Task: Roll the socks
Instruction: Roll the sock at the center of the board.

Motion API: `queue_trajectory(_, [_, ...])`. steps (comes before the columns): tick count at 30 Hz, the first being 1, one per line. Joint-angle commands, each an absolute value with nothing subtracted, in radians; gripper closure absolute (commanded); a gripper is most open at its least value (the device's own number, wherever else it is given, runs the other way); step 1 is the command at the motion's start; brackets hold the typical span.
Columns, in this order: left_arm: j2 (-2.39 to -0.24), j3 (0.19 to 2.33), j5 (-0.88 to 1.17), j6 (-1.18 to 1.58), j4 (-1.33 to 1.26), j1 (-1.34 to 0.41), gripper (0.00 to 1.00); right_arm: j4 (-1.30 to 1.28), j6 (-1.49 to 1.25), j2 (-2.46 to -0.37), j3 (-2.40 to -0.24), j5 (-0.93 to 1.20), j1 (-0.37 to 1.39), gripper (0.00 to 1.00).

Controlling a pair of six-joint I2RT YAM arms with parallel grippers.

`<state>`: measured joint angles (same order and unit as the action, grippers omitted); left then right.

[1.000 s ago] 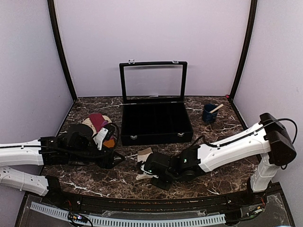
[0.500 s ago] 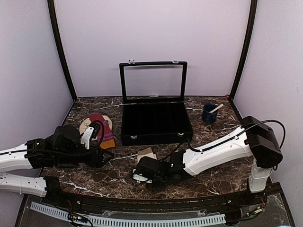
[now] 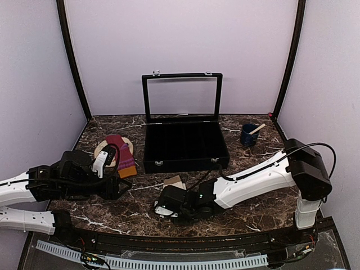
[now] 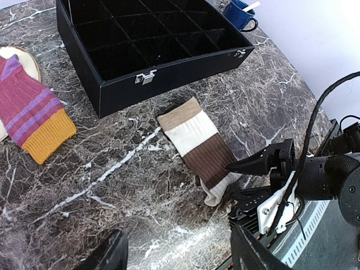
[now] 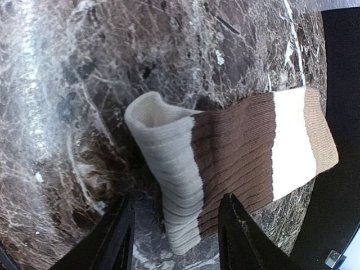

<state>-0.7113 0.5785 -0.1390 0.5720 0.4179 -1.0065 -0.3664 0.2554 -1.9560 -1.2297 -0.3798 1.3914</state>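
Left fingers (image 4: 109,254) wide; right fingers (image 5: 120,237) seemingly parted.

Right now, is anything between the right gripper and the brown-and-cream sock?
Nothing visible. The sock lies on the table, its pale end curled up inside the open right gripper; the black box sits beyond its far end.

Case: the black rectangular compartment case (image 3: 185,163) stands on the dark marble tabletop (image 3: 259,153), lid upright along its back edge.
Mug: the blue ceramic mug (image 3: 248,135) stands right of the case, apart from it.
Mat: the flat tan oval mat (image 3: 100,149) lies left of the case.
Maroon sock: the maroon-purple fabric sock with an orange end (image 3: 120,147) lies on the mat, left of the case, with that end off the mat on the near side.
Cream sock: the cream-beige fabric sock with brown patches (image 4: 197,147) lies on the tabletop before the case, near its front wall but apart.
Right gripper: the right gripper (image 5: 177,236) is before the case, its fingers either side of the cream sock's near end.
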Motion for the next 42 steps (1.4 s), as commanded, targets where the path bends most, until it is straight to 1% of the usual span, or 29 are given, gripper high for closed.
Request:
queue_trajectory(1, [-0.704, 0.575, -0.159, 0.558, 0.437, -1.011, 0.36, -0.412, 0.265, -1.971, -1.188, -0.365, 1.359, 0.54])
queue_trajectory(4, [-0.723, 0.586, -0.163, 0.556, 0.436, -1.011, 0.36, -0.430, 0.257, -1.962, -1.182, -0.336, 1.336, 0.60])
queue_trajectory(6, [-0.737, 0.594, -0.162, 0.558, 0.432, -1.011, 0.36, -0.440, 0.249, -1.959, -1.182, -0.315, 1.326, 0.68])
queue_trajectory(9, [-0.760, 0.601, -0.160, 0.561, 0.421, -1.011, 0.37, -0.451, 0.244, -1.962, -1.182, -0.276, 1.314, 0.83])
queue_trajectory(10, [-0.767, 0.601, -0.159, 0.561, 0.417, -1.011, 0.38, -0.452, 0.242, -1.963, -1.181, -0.264, 1.311, 0.86])
queue_trajectory(15, [-0.798, 0.593, -0.146, 0.568, 0.387, -1.011, 0.40, -0.456, 0.234, -1.930, -1.169, -0.195, 1.299, 0.94])
queue_trajectory(21, [-0.831, 0.589, -0.120, 0.561, 0.365, -1.013, 0.41, -0.541, 0.190, -1.918, -1.259, -0.026, 1.264, 0.97])
queue_trajectory(31, [-0.857, 0.515, -0.062, 0.549, 0.257, -1.044, 0.37, -0.709, 0.096, -2.055, -1.470, 0.280, 1.161, 0.98])
queue_trajectory(36, [-0.877, 0.498, -0.047, 0.539, 0.222, -1.075, 0.35, -0.778, 0.087, -2.103, -1.545, 0.378, 1.116, 0.98])
queue_trajectory(42, [-0.944, 0.498, -0.072, 0.513, 0.149, -1.150, 0.31, -0.810, 0.083, -2.120, -1.567, 0.452, 1.061, 0.98])
